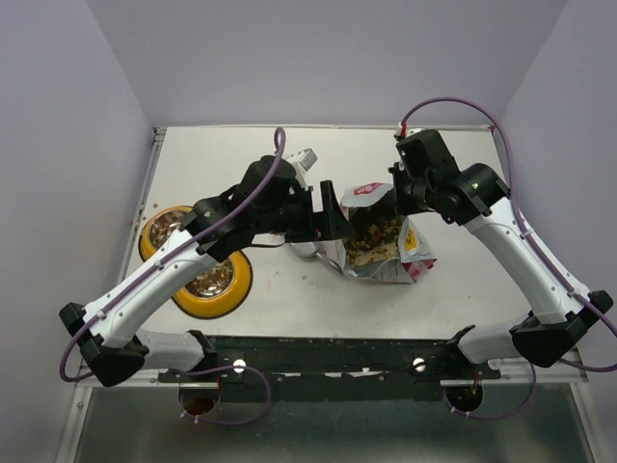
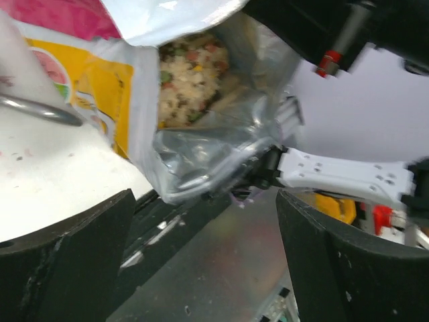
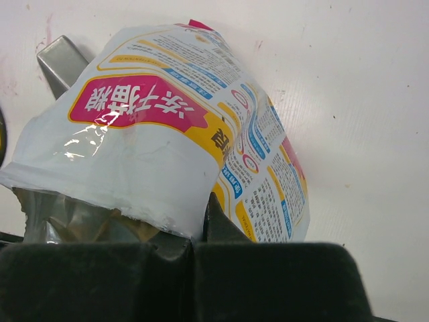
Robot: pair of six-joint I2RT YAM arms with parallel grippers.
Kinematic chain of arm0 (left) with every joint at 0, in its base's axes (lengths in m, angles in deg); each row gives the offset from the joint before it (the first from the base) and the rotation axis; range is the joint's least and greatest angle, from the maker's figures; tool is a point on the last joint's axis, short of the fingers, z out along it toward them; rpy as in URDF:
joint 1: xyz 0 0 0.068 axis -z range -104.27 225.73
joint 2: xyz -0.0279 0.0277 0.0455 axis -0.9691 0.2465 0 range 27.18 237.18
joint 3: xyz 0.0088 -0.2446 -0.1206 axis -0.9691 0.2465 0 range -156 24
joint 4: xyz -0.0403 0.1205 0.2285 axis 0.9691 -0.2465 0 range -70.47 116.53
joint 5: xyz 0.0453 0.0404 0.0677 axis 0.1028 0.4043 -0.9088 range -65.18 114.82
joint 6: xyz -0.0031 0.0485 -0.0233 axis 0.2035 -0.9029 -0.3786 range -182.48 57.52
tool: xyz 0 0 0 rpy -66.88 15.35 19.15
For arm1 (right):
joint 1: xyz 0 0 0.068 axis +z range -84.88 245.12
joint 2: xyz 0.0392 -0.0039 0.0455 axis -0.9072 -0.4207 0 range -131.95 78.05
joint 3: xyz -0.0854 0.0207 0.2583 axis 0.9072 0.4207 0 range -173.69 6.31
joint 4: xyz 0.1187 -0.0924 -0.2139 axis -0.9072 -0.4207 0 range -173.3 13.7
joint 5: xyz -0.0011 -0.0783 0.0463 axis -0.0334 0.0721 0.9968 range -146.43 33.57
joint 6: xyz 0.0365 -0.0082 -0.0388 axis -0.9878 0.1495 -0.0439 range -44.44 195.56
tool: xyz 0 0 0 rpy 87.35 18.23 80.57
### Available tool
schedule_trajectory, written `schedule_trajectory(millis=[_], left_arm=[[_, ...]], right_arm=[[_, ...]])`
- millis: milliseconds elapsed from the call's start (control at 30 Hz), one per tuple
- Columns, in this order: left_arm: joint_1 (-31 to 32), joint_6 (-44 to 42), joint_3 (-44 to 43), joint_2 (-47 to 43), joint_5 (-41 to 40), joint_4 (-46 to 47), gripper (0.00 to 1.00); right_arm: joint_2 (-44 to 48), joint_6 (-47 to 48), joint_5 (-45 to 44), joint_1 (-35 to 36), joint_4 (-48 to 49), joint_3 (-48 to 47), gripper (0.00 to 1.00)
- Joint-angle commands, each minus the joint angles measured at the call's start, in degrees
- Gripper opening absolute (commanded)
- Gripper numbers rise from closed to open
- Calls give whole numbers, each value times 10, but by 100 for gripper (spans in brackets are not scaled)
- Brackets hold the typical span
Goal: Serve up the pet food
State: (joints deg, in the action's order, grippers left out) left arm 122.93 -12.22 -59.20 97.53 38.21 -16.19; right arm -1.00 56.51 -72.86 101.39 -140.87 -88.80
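White table (image 1: 212, 154) between lavender walls: the pet food (image 1: 374, 241) sits in its opened bag (image 1: 416, 258) at centre, while both bowls of the yellow feeder (image 1: 227, 307) at left appear to hold some kibble already, so serving looks partly done. Right gripper (image 3: 194, 245), reaching in from the right side, pinches the bag's rim; left gripper (image 1: 335, 220) stretches across to the bag's mouth, jaws spread wide and empty, beside what looks like the metal scoop (image 3: 59, 59).

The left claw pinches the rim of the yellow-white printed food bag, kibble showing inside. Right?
No: the right claw pinches the rim of the yellow-white printed food bag, per the right wrist view; the left claw stands open. Kibble shows inside.
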Motion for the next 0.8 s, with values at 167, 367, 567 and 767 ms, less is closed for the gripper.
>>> schedule_trajectory(millis=[167,367,567,767], left_arm=[[57,-61,-144,190,-131,-132,82],[60,-62,-303,313,-200,-245,46],[56,-61,-366,345,-207,-277,10],[36,-34,-435,385,-201,-329,0]], right_arm=[[28,-4,17,0,51,-45,1],[33,-20,26,0,45,-40,1],[42,-23,37,0,34,-20,1],[40,-8,29,-1,5,-18,6]])
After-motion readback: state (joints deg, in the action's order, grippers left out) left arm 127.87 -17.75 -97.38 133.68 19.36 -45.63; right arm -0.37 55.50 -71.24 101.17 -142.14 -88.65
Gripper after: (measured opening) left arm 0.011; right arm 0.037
